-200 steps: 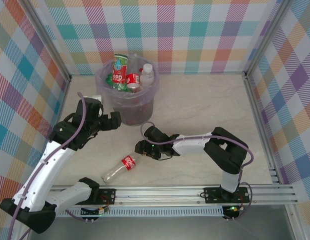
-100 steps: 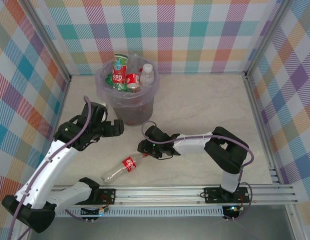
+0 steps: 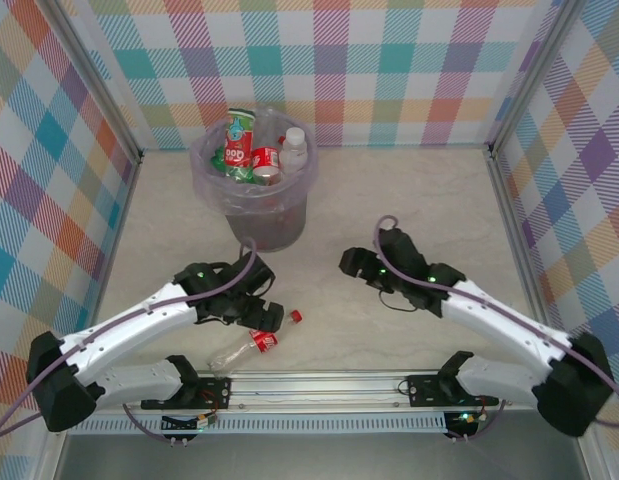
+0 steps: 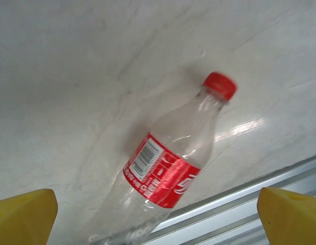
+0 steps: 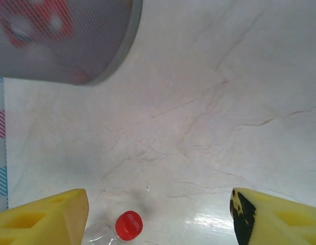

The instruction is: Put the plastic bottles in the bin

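Left gripper (image 3: 269, 316): fingers (image 4: 22, 214) spread wide, nothing held. Clear red-labelled bottle (image 4: 163, 173) seen lying flat on marble table (image 4: 71, 61), below and between fingers, untouched; red cap (image 4: 220, 84) pointed away from rail (image 4: 239, 196). Right gripper (image 3: 349, 262): likewise spread, empty, held well right of bottle. Bin (image 3: 289, 215) set beyond both, other bottles (image 3: 251, 155) packed inside.

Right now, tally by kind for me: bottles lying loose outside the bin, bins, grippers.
Loose bottle: 1
Bin: 1
Grippers: 2, the left gripper and the right gripper, both open
Total: 4
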### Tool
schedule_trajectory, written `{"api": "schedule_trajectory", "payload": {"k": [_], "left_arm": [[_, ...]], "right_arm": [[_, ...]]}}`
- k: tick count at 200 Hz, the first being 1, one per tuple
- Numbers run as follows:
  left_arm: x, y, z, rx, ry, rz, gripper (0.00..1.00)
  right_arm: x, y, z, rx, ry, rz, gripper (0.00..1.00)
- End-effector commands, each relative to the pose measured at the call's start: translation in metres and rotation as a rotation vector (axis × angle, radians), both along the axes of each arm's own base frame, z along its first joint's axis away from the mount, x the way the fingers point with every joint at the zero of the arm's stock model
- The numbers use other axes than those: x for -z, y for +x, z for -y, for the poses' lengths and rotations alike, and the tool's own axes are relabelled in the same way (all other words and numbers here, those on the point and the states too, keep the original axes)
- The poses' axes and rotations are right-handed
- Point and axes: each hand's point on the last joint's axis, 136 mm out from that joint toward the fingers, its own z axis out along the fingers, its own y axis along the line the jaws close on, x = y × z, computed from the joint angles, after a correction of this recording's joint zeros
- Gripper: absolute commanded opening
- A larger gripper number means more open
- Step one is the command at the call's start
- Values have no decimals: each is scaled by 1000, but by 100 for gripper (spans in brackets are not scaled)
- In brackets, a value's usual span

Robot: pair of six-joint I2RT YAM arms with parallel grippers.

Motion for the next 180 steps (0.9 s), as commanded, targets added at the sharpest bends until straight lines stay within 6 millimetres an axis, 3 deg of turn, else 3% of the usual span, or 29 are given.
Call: {"api": "schedule_trajectory", "payload": {"k": [1,43,75,92,137,159,180], "left_arm": [[23,-8,20,-23,-28,-33,100],[64,-17,34,20,0,-109,100],[81,-15,34,35,48,-114,100],[86,-12,35,41,67,-115,93],[82,-2,38,88,122,-93,68],[77,3,41,106,142,-82,64],[57,15,47,127,142,-35,62]], "right_arm": [[-1,-7,39,57,-79,20,79],[-29,-6,61,88,-84,88,87],[-32,-3,64,93,-83,100,90],[-31,-3,65,97,-85,99,90],[-24,-5,75,121,-93,90,90],[-24,-6,80,136,-85,95,90],[-34,0,83,158,-54,126,90]]}}
